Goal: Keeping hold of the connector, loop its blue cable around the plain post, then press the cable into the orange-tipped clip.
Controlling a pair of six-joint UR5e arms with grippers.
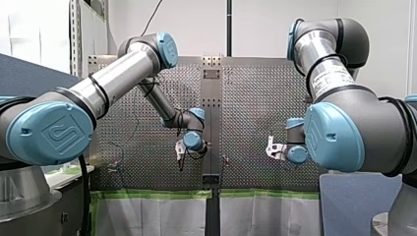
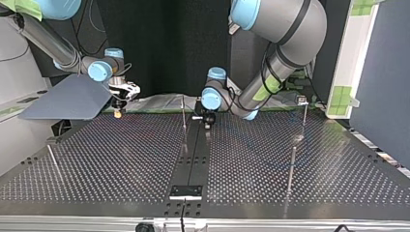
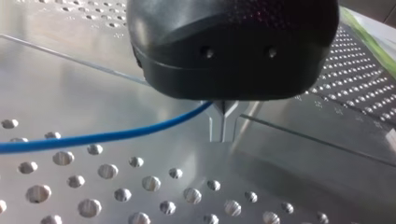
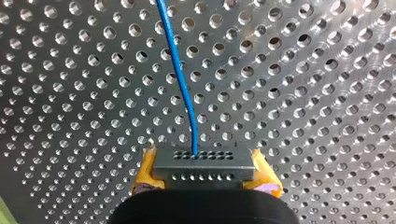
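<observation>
**Connector** (image 4: pixel 204 163): a small grey block, clamped by its two side faces between the yellow pads (image 4: pixel 145 173) of our right gripper (image 4: pixel 204 175), low over the perforated table (image 4: pixel 303 93). In the top view this gripper hangs near the table's arm-side edge, toward that view's left corner.

**Blue cable** (image 4: pixel 180 74): it leaves one hole in the connector's face and runs straight ahead across the table. In the left wrist view it comes in from the side and ends at our left gripper (image 3: pixel 223 137). The metal fingers (image 3: pixel 215 127) stand closed together there. We judge that they pinch the cable, though the gripper body partly hides the contact. This gripper is beside the centre strip (image 2: pixel 193 159), near the same edge.

**Fixtures:** a plain post (image 2: pixel 183 116) rises just beside the left gripper. A headed post (image 2: pixel 304 108) stands toward the top view's right corner; we cannot tell its tip colour, so the clip is unconfirmed.

**Handling, in our judgement:**
- The cable is thin, light and limp, with slight spring. It should bend round a post easily but may slip between smooth metal fingers.
- Its exit from the connector is the weak point.
- Hold the connector by its body, as it is held now.
- Guide the cable at mid-run, with some slack.
</observation>
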